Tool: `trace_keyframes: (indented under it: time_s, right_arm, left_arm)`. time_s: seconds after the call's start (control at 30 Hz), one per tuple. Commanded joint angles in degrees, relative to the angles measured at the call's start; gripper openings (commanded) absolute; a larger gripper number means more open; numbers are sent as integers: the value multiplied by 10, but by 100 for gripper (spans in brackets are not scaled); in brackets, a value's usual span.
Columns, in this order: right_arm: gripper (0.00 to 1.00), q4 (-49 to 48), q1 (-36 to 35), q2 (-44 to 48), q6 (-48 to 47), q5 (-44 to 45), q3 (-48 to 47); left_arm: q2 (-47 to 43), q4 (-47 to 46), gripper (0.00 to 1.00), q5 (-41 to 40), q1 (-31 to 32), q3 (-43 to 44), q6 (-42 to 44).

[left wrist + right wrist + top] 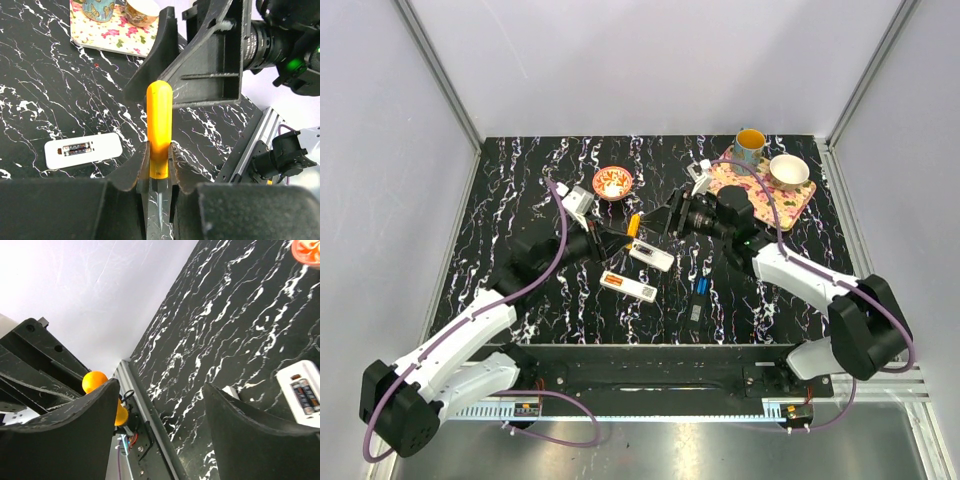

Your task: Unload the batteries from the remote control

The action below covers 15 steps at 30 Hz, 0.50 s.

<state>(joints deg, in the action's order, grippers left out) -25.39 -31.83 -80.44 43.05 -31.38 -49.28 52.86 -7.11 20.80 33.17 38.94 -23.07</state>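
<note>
Left wrist view: our left pincer (159, 167) clamps an orange-handled, metal-tipped tool (159, 115).
Right pincer (160, 390): apart, empty, near the handle.
Batteries (76, 148): small cylinder cells seated in the white remote (107, 147) on the black marbled tabletop (40, 90).
Risk: we judge the unheld remote may skid when pried.

a robotics lab test cell: plain pale panel walls (660, 60) held in aluminium posts (438, 70) box in a black marbled tabletop (520, 190), with a left arm (460, 345) and right arm (800, 275) bolted to a slotted rail (650, 408) at its near edge and purple cables (564, 235) looping off them.
</note>
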Motion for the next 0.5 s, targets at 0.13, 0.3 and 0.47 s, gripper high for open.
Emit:
trace_keyframes:
  time_s: [0.13,0.3,0.47]
  right_arm:
    - [68,-120,-41,-27,54,-36,-33]
    - [68,-129,-43,-19,56,-24,-21]
    - [69,-40,-43,-9,-4,51,-25]
  left_arm:
    - [0,-45,0,28,-2,18,-10]
    - [-5,-17,0,-10,-1,25,-2]
    - [6,-17,0,-61,-2,12,-6]
